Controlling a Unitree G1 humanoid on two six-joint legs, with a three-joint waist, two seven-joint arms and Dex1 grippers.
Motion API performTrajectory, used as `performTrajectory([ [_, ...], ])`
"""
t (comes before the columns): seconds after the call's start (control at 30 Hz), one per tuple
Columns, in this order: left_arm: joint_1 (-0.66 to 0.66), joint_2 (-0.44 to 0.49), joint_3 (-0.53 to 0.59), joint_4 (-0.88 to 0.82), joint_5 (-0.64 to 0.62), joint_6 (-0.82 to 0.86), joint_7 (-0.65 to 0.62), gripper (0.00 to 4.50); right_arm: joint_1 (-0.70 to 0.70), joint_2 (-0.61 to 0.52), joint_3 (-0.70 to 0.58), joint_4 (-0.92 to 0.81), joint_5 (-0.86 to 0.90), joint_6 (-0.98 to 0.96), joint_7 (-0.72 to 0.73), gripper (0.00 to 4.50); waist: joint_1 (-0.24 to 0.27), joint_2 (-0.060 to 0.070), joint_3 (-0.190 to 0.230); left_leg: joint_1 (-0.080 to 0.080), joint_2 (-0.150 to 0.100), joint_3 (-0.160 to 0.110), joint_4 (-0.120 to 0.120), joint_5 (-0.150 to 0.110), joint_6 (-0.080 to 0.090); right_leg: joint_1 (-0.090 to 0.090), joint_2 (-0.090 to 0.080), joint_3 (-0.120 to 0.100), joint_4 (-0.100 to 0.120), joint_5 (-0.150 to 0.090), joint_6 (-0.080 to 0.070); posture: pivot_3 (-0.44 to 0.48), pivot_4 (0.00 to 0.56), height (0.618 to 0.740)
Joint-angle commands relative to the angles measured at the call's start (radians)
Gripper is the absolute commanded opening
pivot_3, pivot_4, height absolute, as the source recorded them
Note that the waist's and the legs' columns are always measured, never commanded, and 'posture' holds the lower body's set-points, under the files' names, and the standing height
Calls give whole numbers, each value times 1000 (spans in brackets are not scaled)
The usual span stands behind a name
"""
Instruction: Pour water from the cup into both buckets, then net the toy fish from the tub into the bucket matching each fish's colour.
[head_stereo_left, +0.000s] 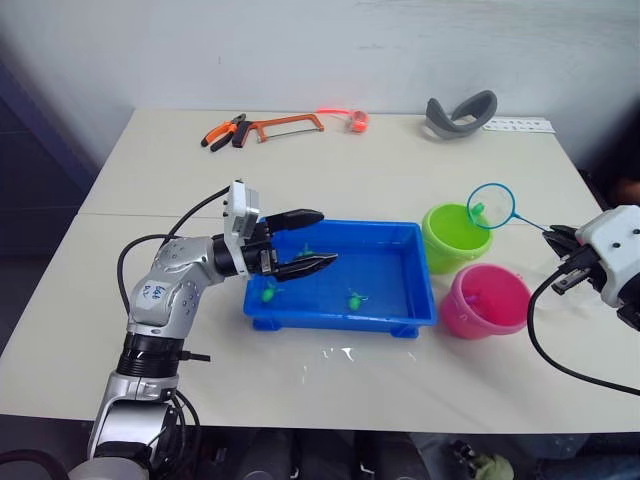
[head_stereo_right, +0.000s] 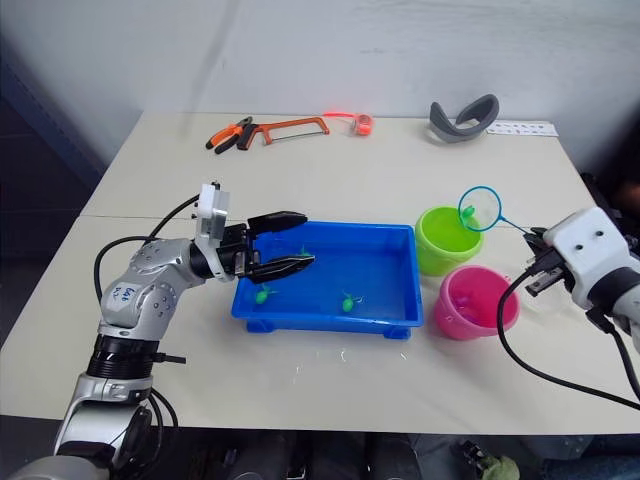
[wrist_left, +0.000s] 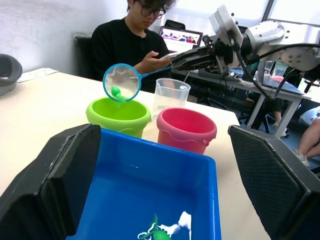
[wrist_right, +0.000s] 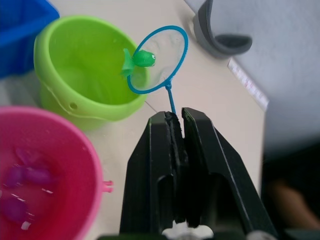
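Right wrist view: we see our right gripper (wrist_right: 176, 131) with its two black fingers pressed together on the thin handle of the net (wrist_right: 159, 59).
Net: we hold its blue hoop above the far rim of the green bucket (wrist_right: 82, 70), with one green fish (wrist_right: 140, 60) lying in the mesh.
Left gripper (head_stereo_left: 312, 241): we have its fingers spread wide and holding nothing, poised over the near-left end of the tub (head_stereo_left: 345, 318).
Tub: blue, near the table's middle, at about 9 o'clock from the two buckets; we count green fish (head_stereo_left: 354, 299) in the water, one more (head_stereo_left: 269, 292) near the left gripper.
Green bucket: just off the tub's right end, at about 11 o'clock from the pink bucket (head_stereo_left: 485, 300), the two nearly touching.
Pink bucket: we make out dark pink shapes under its water in the right wrist view, too blurred to count.
Cup (wrist_left: 170, 94): clear, upright, behind both buckets as the left wrist view shows them.
Table's far edge: pliers (head_stereo_left: 222, 131) and a hacksaw (head_stereo_left: 285, 126) at 11 o'clock from the tub, a grey curved object (head_stereo_left: 460, 114) at 1 o'clock.
Beyond the table: a person (wrist_left: 135, 42) in black sits looking down.
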Motion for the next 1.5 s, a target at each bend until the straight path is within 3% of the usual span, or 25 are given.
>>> performTrajectory([
  [0.03,-6,-4,-2,-12,-1,-26,-13,4435,19,-32,-8,50,-154,-281,-37,0,-1,0,0,0,0,0,0,0,0,0,0,0,0,0,0,0,150,740],
  [0.2,-8,-8,-3,-3,-2,-40,-17,4435,32,-113,10,178,-389,-618,-129,0,-2,0,0,1,1,1,0,0,-1,0,1,2,0,0,0,0,150,740],
  [0.4,0,-12,-3,-9,-2,-52,-12,4435,-13,-137,36,290,-514,-753,-219,0,-3,0,0,1,2,0,0,1,-2,1,4,4,-1,0,0,0,150,740],
  [0.57,12,-7,5,-27,-7,-54,-7,4435,-65,-56,42,281,-263,-658,-129,0,-3,0,0,1,3,0,0,1,-2,1,6,5,-1,0,0,0,150,740],
  [0.63,32,17,25,-35,-18,-69,-36,4435,-107,-31,58,151,81,-432,13,0,-3,0,0,1,3,0,0,1,-2,1,6,5,-1,0,0,0,150,740],
  [0.73,63,60,66,-15,2,-142,-70,4435,-176,-50,91,5,411,-111,123,0,-15,1,0,2,4,0,0,1,-2,1,7,5,0,0,0,0,150,740],
  [0.83,80,88,83,9,9,-184,-87,4435,-216,-93,120,-84,532,92,180,0,-14,1,0,2,7,-2,0,1,-3,1,4,5,0,0,-2,0,150,740],
  [0.9,104,122,107,32,19,-215,-100,4435,-270,-119,204,-134,554,213,196,0,-9,1,0,2,7,-2,0,1,-3,1,3,4,-1,0,-2,0,150,740],
  [1.07,164,171,143,48,26,-268,-119,4435,-406,-105,390,-137,430,314,204,0,-3,1,0,1,4,-1,0,-1,-1,0,-4,1,-5,0,-2,0,150,740],
  [1.2,224,208,145,19,17,-263,-159,4435,-468,-97,527,-79,239,205,261,0,-3,1,0,-1,1,-2,0,-2,1,0,-7,-2,-5,1,-1,0,150,740],
  [1.37,258,256,129,-26,-13,-203,-220,4435,-515,-71,602,16,93,80,323,0,-4,1,0,-2,1,-2,0,-2,2,0,-6,-3,-5,1,-1,0,150,740],
  [1.5,259,279,123,-50,-22,-158,-248,4435,-508,-58,604,32,112,92,412,0,-4,1,0,-2,1,-2,0,-2,1,0,-6,-3,-4,1,-1,0,150,740],
])
